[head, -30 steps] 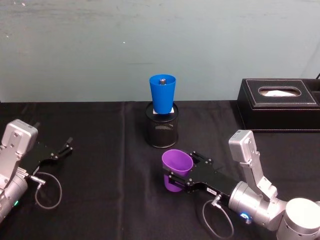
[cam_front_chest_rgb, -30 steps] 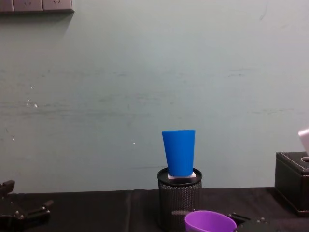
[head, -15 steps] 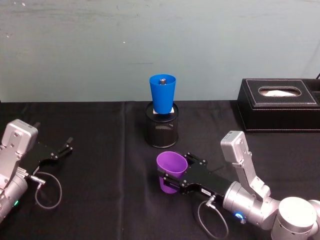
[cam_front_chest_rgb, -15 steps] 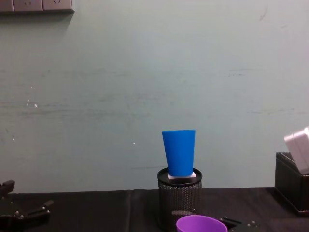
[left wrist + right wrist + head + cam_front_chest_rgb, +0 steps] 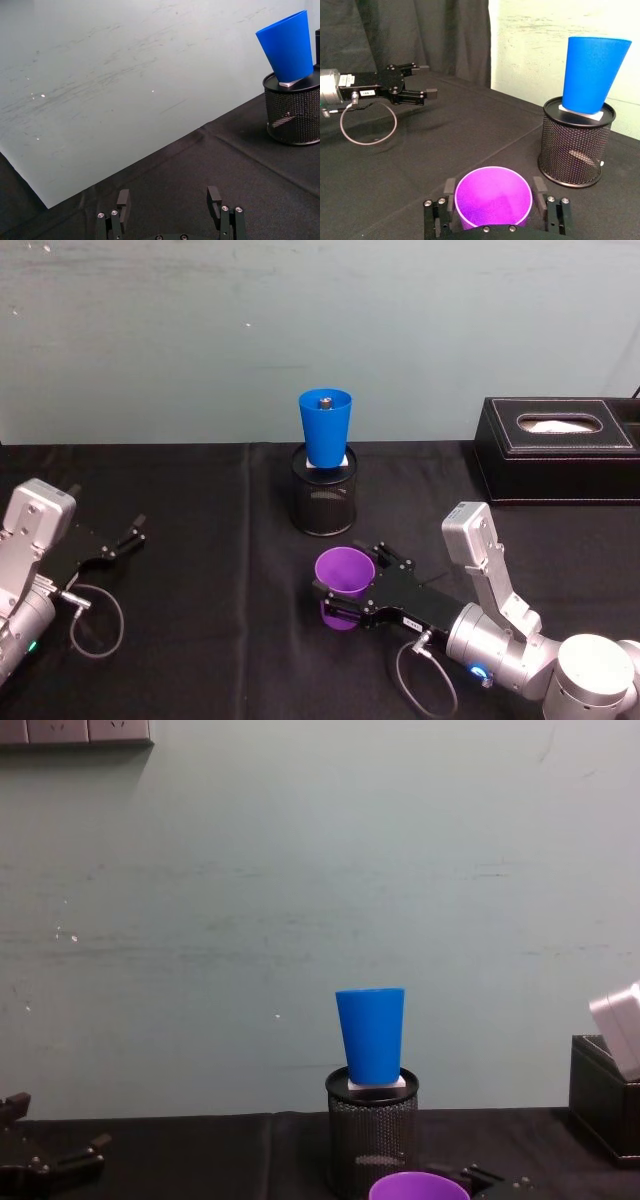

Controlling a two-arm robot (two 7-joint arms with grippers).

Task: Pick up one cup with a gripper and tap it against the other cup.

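The purple cup stands upright on the black cloth, just in front of the mesh holder. My right gripper is open around the purple cup, one finger on each side of its wall. The blue cup sits upright on top of the black mesh holder, behind and above the purple cup, and apart from it. From the side, the blue cup shows well above the purple rim. My left gripper rests open at the table's left, holding nothing.
A black tissue box stands at the back right. The table is covered in black cloth, with a pale wall close behind it. A cable loop lies beside the left arm.
My right gripper carried the purple cup leftward over the last second. In the last half second it sank a little. The blue cup and the left arm stayed still.
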